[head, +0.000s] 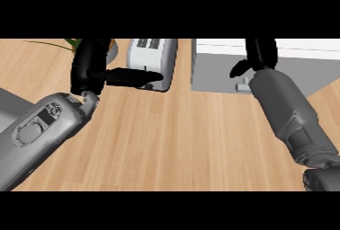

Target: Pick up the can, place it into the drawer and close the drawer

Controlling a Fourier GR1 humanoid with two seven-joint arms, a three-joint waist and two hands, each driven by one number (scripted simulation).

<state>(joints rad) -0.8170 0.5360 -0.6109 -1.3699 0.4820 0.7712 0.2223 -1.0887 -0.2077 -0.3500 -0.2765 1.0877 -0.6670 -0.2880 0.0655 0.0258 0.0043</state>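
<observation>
- The left hand [93,60] is up by the toaster [151,60], fingers straight and holding nothing; it looks like it is just resting.
- The right hand [257,54] reaches over the grey drawer box [219,72], maybe to push it shut; I cannot tell how its fingers are.
- No can shows; it may be inside.

left: our forearm angles up from lower left, left hand [93,67] raised, fingers straight, thumb out sideways | right: our forearm reaches up-left, right hand [257,56] far forward, fingers unclear
</observation>
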